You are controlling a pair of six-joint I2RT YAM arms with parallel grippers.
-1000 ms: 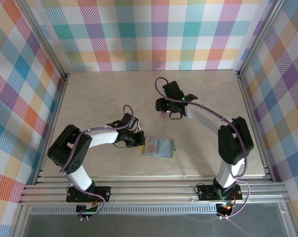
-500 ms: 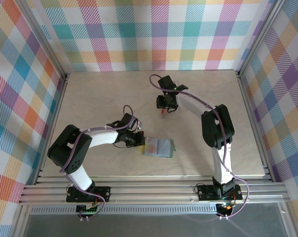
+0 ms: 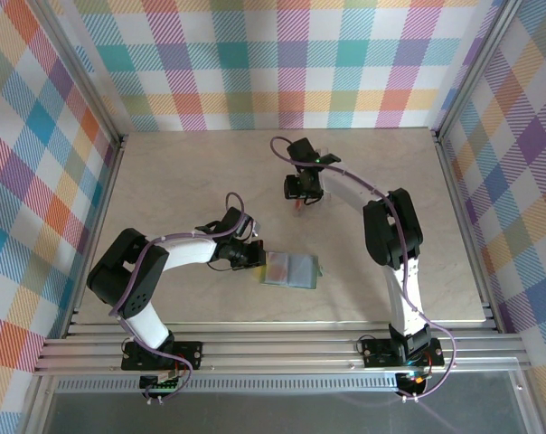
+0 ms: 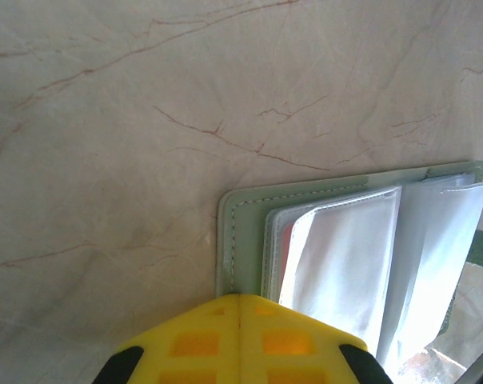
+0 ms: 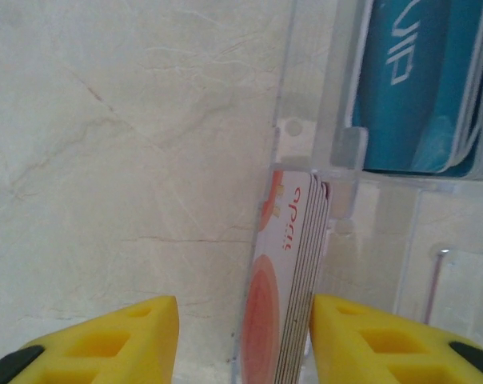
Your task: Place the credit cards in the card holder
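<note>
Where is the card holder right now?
The card holder lies open on the table near the front centre of the top view, its left edge at the tip of the left gripper.

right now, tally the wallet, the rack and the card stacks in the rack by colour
wallet: 1
rack: 1
pale stack: 1
blue stack: 1
total: 4

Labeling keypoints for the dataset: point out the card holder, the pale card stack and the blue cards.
card holder (image 4: 227,240), left wrist view, green cover's stitched edge.
pale card stack (image 5: 264,310), right wrist view, front card's orange mark.
blue cards (image 5: 409,80), right wrist view, front card's face.
</note>
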